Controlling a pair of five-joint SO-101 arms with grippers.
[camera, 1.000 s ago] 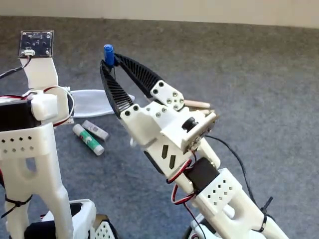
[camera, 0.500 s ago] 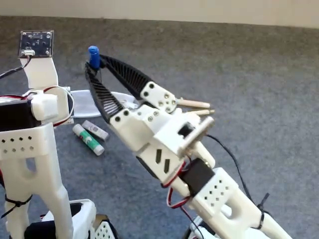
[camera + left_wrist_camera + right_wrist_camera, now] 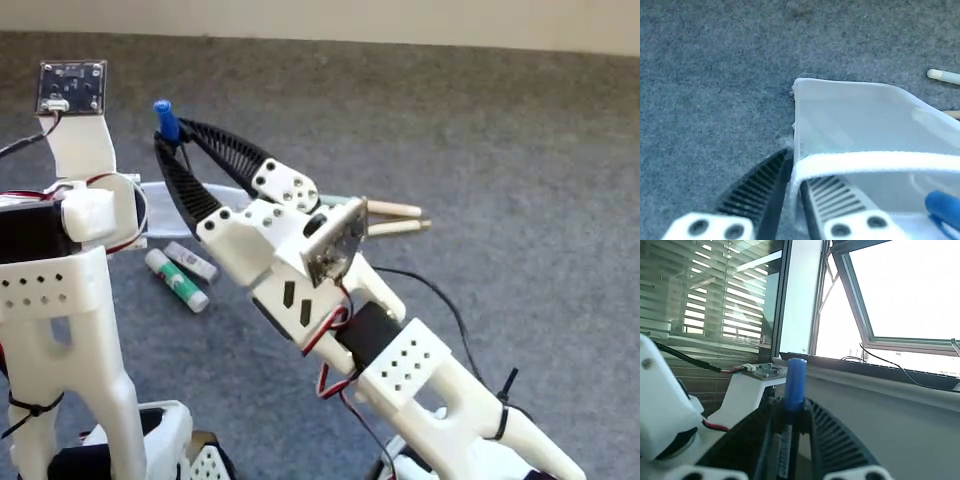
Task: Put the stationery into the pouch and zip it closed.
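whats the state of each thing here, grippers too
pouch: open, mouth held apart, one edge pinched
left gripper: shut on the pouch edge
right gripper: shut on the blue pen
blue pen: gripped, lifted, not clearly in the pouch yet
glue stick: lying flat, outside the pouch
white tube: lying flat beside the glue stick, outside the pouch
wooden sticks: two, lying flat side by side, outside the pouch

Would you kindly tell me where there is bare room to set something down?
The widest free patch is the grey carpet right of the two wooden sticks in the high view. A narrower strip runs beyond the pouch toward the far edge. It is crowded around the pouch, where two glue sticks lie and the right gripper holds the blue pen.
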